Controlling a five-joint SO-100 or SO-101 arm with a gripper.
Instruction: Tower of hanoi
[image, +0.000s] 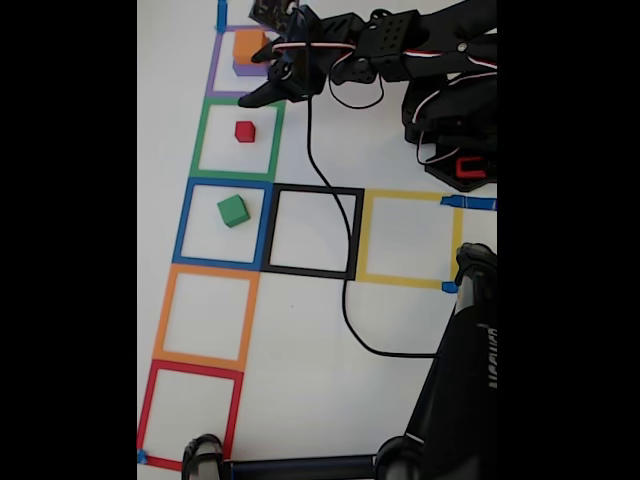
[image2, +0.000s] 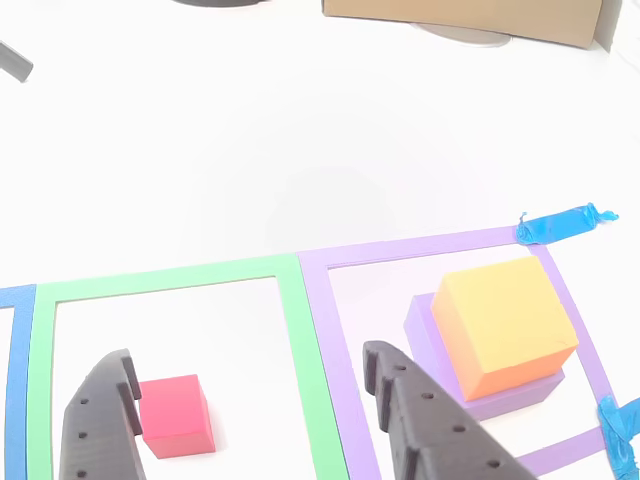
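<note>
Between the open jaws (image2: 250, 385), nearer the left one, sits the red cube (image2: 175, 413).

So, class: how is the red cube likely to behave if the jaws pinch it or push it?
The red cube looks rigid with flat faces, so it should slide, not roll. It is small, so probably light and easily knocked askew. Its faces look smooth, so an off-centre pinch might slip.

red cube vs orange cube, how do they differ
The red cube is clearly smaller than the orange cube. The red cube sits directly on the table inside the green tape square; the orange cube is stacked on the purple cube in the purple tape square. Both are plain, upright and ungripped.
</note>
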